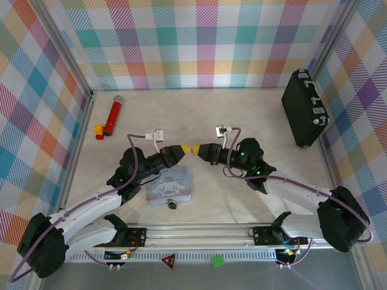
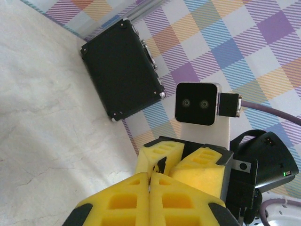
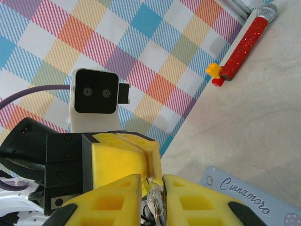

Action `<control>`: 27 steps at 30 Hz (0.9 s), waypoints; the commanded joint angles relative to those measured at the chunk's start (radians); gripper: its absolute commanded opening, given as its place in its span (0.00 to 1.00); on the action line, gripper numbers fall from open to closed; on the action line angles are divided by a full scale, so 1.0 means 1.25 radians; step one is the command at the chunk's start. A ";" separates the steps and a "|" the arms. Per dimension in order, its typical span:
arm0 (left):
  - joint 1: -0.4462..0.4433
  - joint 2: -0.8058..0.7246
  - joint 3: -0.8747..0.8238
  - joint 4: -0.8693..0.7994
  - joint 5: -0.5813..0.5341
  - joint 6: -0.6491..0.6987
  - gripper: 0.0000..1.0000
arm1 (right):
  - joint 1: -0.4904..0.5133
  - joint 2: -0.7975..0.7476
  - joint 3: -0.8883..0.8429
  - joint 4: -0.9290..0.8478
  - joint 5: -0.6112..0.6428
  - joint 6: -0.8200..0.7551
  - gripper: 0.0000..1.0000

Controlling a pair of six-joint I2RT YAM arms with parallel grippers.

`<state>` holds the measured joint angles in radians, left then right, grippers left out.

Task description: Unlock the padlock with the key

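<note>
I see the key point(image 3: 155, 205), a light, stiff, slippery sliver, between the right gripper point(image 3: 151, 182) fingers; grip uncertain. Left gripper point(image 2: 149, 181) is clenched. Padlock point(image 1: 172, 205) lies against the tin point(image 1: 158, 181). Pinch the key's head.

Table point(image 1: 254, 115): pale, marbled surface, enclosed by plaid walls point(image 1: 199, 42) on three sides.

Top view:
- Briefcase point(image 1: 304, 109): black, at 2 o'clock, standing on edge against the right wall, with metal fittings on its right side.
- Mic toy point(image 1: 113, 116): red glitter body, grey head, lying flat at 10 o'clock. Blocks point(image 1: 98, 130), yellow and red, sit at its near end.
- Tin point(image 1: 169, 187): pale blue, flat, cartoon lid up, at 6 o'clock.
- Rail point(image 1: 199, 232): at 6 o'clock, near edge. A red triangle point(image 1: 168, 260) and a green cube point(image 1: 217, 261) sit just beyond it.

Right wrist view: the lid lettering at 5 o'clock begins "Cinnamor".
</note>
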<state>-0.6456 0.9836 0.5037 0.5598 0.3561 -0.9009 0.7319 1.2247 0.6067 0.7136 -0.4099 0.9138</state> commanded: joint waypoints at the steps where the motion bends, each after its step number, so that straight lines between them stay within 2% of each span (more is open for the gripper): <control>1: -0.006 -0.006 -0.011 0.017 -0.033 -0.017 0.00 | 0.002 0.012 0.020 0.097 -0.052 0.025 0.21; 9: -0.008 0.000 -0.003 0.038 -0.043 -0.024 0.00 | 0.008 0.033 0.032 0.083 -0.112 0.000 0.29; 12: -0.007 -0.003 0.012 0.026 -0.036 -0.013 0.00 | 0.008 0.024 0.031 0.054 -0.101 -0.025 0.30; 23: -0.009 0.009 0.003 0.064 -0.023 -0.032 0.00 | 0.008 0.030 0.047 0.069 -0.115 -0.034 0.30; 27: -0.015 0.020 -0.004 0.078 -0.020 -0.035 0.00 | 0.008 0.036 0.061 0.066 -0.125 -0.033 0.25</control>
<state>-0.6518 0.9958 0.5003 0.6151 0.3302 -0.9360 0.7326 1.2671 0.6323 0.7395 -0.5076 0.8886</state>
